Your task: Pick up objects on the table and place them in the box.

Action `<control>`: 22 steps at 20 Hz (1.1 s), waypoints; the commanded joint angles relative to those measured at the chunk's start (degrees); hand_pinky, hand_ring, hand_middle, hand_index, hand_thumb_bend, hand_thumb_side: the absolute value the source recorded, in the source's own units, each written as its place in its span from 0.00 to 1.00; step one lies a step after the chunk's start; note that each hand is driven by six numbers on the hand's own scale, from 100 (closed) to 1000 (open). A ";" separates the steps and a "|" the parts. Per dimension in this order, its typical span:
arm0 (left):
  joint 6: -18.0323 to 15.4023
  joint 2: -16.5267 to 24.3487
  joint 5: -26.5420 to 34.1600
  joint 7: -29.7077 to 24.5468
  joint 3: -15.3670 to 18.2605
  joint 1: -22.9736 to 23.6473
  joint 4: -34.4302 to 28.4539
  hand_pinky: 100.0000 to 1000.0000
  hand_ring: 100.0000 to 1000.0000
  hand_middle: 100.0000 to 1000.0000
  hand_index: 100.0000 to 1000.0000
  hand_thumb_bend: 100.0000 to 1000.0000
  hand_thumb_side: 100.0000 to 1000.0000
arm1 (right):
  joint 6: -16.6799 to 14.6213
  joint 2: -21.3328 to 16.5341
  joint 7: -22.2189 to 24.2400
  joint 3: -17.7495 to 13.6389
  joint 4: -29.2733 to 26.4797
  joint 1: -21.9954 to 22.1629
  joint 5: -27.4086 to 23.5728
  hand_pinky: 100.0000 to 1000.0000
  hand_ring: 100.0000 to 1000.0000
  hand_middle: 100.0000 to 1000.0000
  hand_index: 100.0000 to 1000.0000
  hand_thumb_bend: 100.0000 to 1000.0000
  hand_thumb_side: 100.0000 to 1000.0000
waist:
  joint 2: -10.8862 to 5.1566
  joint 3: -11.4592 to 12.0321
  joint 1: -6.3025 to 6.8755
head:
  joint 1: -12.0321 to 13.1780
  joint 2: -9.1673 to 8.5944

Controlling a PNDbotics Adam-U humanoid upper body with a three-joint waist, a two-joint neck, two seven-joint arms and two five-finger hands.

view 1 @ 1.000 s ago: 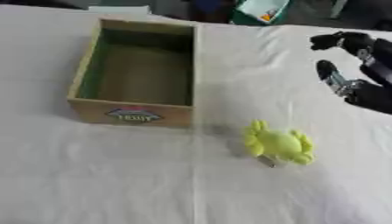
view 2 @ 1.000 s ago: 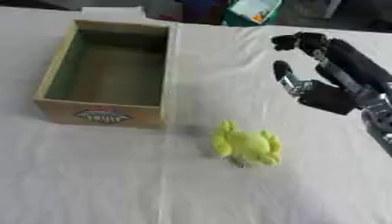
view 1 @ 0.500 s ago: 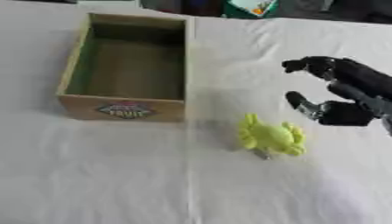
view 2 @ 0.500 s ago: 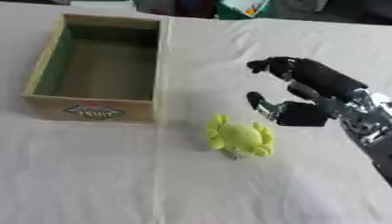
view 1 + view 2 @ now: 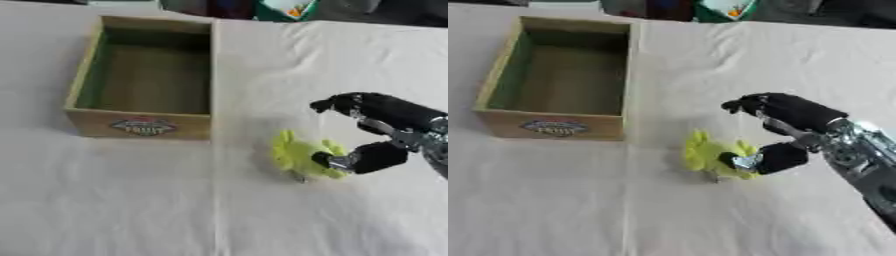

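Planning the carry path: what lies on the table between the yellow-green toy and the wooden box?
Nothing: only bare white tablecloth lies between the yellow-green toy and the wooden box, clearest in the left eye view.

A second ago the right hand point(image 5: 785, 130) sits at the upper right of the frame, well apart from the yellow-green toy point(image 5: 710, 156). Now it is at the middle right — right over the toy, its thumb tip hovering above the toy's right side and its curved fingers arched above it. The toy itself shows no shift on the cloth relative to the wooden box point(image 5: 87, 87); the whole view has tilted slightly — a move of the camera.
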 commanded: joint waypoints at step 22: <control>0.34 0.65 -0.48 -0.80 -0.39 -1.05 -1.24 0.43 0.46 0.49 0.64 0.00 0.57 | 5.85 -1.54 4.50 6.27 -1.12 -1.04 4.95 0.92 0.84 0.76 0.99 0.34 0.77 | -0.46 0.96 -0.34 | -0.40 -0.69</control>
